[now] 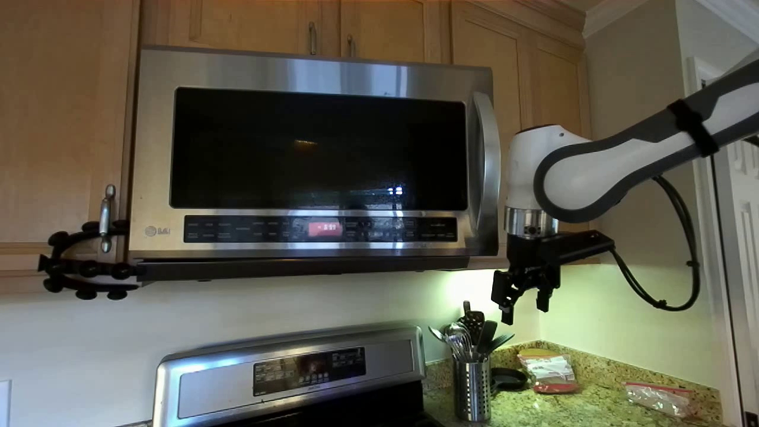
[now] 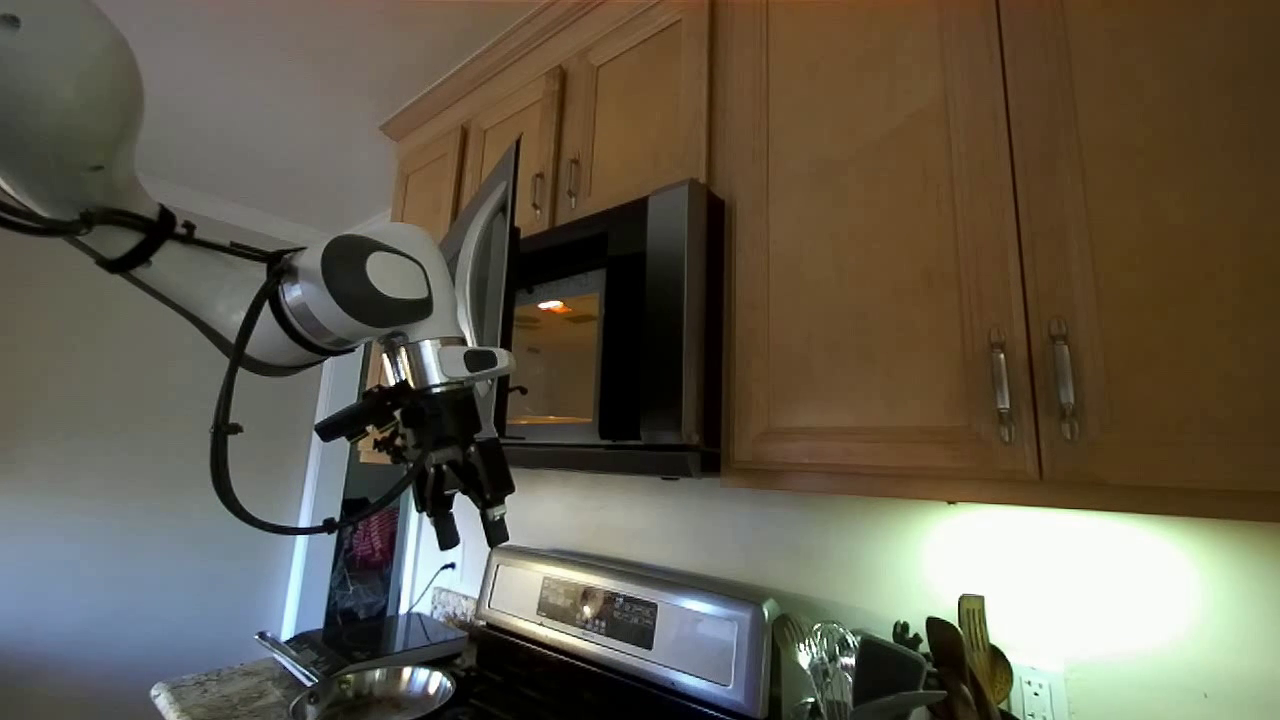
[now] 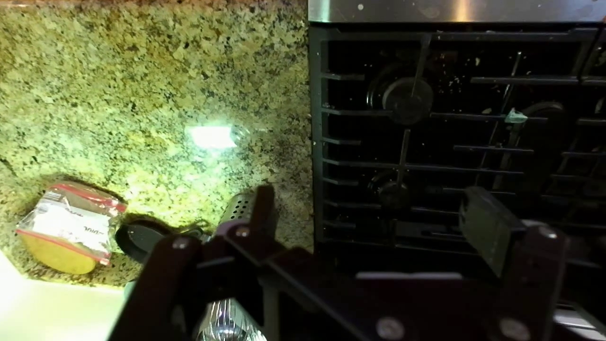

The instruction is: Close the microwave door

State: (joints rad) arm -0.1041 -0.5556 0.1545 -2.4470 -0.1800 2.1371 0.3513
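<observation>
- the wide, steel-framed microwave door (image 1: 320, 149) with large dark glass stands open, at about ten o'clock from the black two-fingered gripper (image 1: 525, 308) in an exterior view.
- the boxy stainless-steel microwave (image 2: 622, 330) it must meet lies at one o'clock from the gripper in an exterior view.
- the jaws hang downward, spread well apart and gripping nothing.
- the curved vertical steel handle bar (image 1: 491, 166) is near twelve o'clock from the gripper; the smooth white wrist link (image 1: 528, 172) sits just beside it at three o'clock, but i cannot tell whether they touch.
- pushing should serve better than grasping; bringing the jaws together first would lessen the chance of one hooking the handle bar.
- press on the outer face close to the handle bar, far from the presumed hinge at nine o'clock, where modest force should do.
- follow the door's arc, not a straight line, and finish slowly until it seats.
- keep clear of the perforated steel utensil holder (image 1: 472, 391) at seven o'clock.
</observation>
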